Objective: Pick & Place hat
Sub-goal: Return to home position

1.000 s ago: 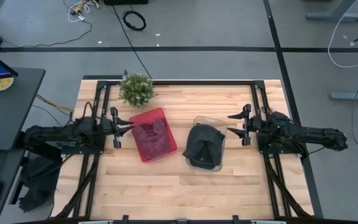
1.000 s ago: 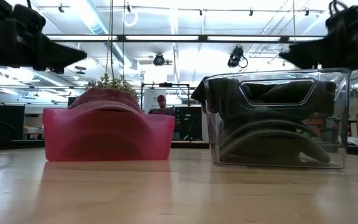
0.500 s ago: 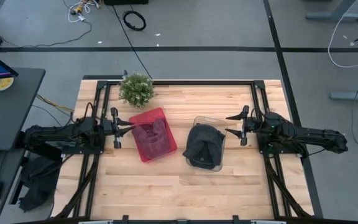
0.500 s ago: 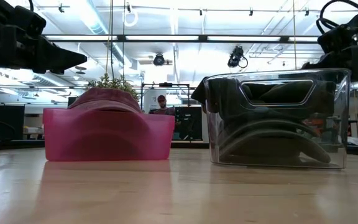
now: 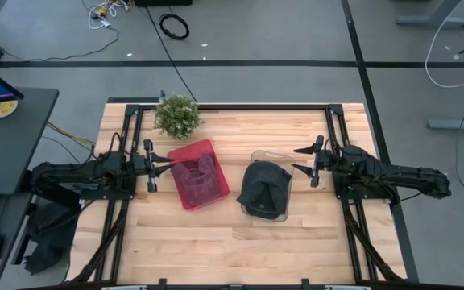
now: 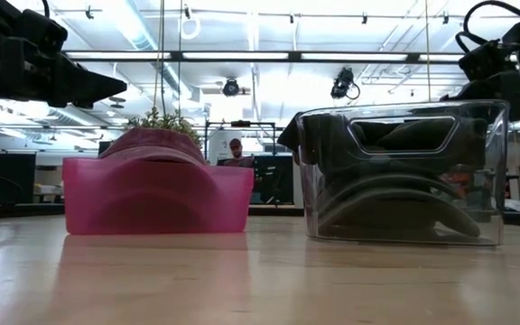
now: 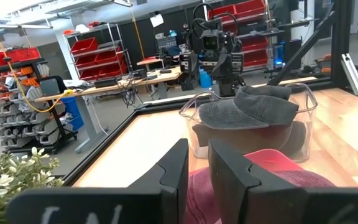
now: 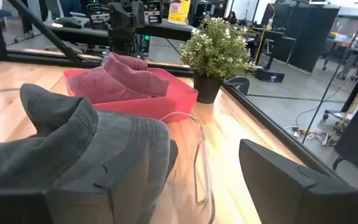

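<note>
Person (image 6: 234, 149) beyond red bin (image 6: 156, 194), low view only

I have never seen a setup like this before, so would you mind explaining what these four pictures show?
This is a robot with two dark arms at a wooden table. Each arm ends in a two-finger gripper. One picture looks straight down from above. One looks level across the tabletop. The other two come from cameras on the arms' wrists.

On the table stand a red bin with a maroon cap in it and a clear bin with a dark cap in it. A small potted plant stands near one edge.

The left gripper sits beside the red bin with its fingers together. The right gripper sits beside the clear bin with its fingers spread. Neither holds anything.
</note>
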`<state>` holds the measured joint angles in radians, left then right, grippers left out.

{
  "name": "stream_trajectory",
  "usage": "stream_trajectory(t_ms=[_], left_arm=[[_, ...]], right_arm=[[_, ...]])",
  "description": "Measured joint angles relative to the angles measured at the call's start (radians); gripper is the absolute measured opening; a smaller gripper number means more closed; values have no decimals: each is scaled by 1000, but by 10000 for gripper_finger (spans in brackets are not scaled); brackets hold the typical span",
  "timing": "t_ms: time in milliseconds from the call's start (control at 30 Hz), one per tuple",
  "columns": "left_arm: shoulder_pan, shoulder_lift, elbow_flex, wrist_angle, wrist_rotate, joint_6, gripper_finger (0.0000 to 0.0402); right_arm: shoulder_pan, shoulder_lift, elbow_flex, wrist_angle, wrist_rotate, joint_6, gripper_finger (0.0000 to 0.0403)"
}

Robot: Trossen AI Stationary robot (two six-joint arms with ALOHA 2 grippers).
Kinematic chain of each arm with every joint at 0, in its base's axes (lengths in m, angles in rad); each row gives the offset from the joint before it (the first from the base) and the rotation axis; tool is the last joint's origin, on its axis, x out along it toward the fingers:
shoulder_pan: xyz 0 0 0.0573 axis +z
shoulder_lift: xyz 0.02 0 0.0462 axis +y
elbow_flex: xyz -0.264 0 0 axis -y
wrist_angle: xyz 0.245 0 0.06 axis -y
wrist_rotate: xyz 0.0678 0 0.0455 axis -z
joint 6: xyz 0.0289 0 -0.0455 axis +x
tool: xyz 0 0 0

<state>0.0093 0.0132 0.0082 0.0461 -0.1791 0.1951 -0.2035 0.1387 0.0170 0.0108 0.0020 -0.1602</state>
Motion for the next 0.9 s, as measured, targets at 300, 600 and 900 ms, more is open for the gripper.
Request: stream_trajectory(t_ms=[300,600,900], left_arm=[[0,0,-1,9,0,0,67],[0,0,-1,12,0,-1,67],[0,0,-1,14,0,-1,67]], right_arm=[[0,0,0,0,0,51,252],[0,0,0,0,0,48,252],[0,0,0,0,0,48,252]])
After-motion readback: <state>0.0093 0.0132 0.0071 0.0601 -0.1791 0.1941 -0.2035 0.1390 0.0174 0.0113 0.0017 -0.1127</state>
